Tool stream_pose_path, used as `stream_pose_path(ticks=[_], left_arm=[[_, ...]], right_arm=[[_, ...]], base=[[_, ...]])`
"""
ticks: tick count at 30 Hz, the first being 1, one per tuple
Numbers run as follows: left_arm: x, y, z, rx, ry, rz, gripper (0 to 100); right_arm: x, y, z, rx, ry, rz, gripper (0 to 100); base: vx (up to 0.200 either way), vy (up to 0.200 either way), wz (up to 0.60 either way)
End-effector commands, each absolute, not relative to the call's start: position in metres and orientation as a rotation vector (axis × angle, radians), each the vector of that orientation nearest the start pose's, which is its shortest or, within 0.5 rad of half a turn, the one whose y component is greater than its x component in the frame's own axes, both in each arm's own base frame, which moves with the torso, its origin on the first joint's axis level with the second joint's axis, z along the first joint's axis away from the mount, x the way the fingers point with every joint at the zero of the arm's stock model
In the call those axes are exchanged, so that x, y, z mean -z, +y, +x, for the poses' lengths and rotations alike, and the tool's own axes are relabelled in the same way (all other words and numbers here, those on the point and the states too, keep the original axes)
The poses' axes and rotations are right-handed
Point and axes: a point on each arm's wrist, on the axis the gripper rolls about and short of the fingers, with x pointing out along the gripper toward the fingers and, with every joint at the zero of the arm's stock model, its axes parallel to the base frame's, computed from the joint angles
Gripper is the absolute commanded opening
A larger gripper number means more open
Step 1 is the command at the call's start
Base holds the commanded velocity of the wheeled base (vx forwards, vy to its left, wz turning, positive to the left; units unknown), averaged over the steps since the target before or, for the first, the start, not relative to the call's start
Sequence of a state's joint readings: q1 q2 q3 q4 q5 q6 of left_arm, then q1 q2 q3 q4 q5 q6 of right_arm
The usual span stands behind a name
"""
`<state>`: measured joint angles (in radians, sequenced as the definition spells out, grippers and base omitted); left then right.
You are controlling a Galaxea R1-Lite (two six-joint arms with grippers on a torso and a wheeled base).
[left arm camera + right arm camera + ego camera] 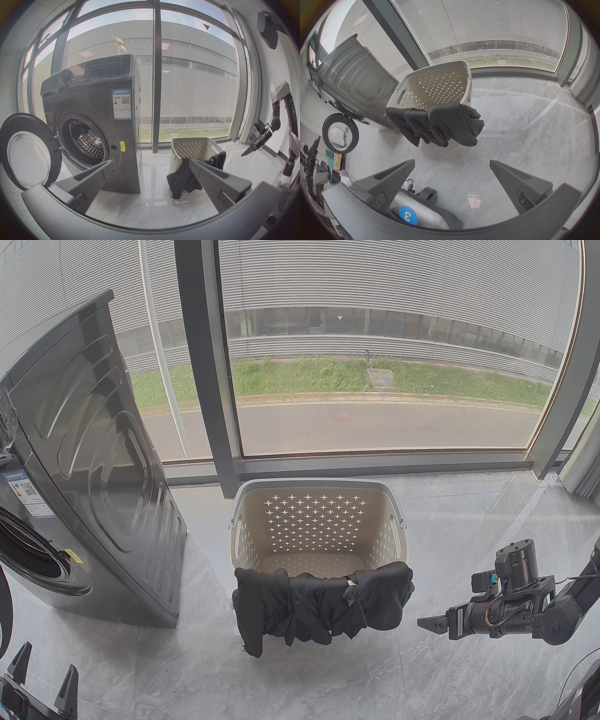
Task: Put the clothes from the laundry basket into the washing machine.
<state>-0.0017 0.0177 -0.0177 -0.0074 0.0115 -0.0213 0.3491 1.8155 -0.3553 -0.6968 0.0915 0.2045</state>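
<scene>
Dark clothes draped 9-to-3 along the laundry basket's near rim lie at 9 o'clock of the nearer right gripper, whose jaws are wide and empty.

The clothes look matt cloth, the laundry basket smooth plastic.

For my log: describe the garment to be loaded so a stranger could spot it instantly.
Start at the dark grey front-loading washing machine by the glass window. Beside it stands a cream perforated plastic laundry basket. The black cloth garment hangs over its near rim, the only soft thing.
</scene>
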Motion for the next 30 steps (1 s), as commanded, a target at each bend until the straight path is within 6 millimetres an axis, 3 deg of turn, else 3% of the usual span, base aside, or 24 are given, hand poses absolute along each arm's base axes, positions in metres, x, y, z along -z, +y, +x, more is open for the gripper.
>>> stream_pose_path(ticks=[1, 17, 22, 30], left_arm=[[-0.077, 0.000, -0.023, -0.011, -0.006, -0.022, 100], [-0.077, 0.000, -0.023, -0.011, -0.006, -0.023, 100], [-0.077, 0.000, -0.023, -0.012, -0.006, -0.023, 100], [-0.077, 0.000, -0.023, -0.012, -0.006, -0.023, 100]], right_arm=[[-0.049, 0.088, 0.228, -0.346, 0.824, 0.086, 100], [-0.007, 0.114, 0.259, -0.369, 0.799, 0.073, 100], [-0.006, 0.116, 0.256, -0.377, 0.807, 0.066, 100], [-0.005, 0.114, 0.256, -0.364, 0.809, 0.068, 100]], base=[[0.000, 0.000, 0.00], [0.000, 0.000, 0.00], [0.120, 0.000, 0.00], [0.000, 0.000, 0.00]])
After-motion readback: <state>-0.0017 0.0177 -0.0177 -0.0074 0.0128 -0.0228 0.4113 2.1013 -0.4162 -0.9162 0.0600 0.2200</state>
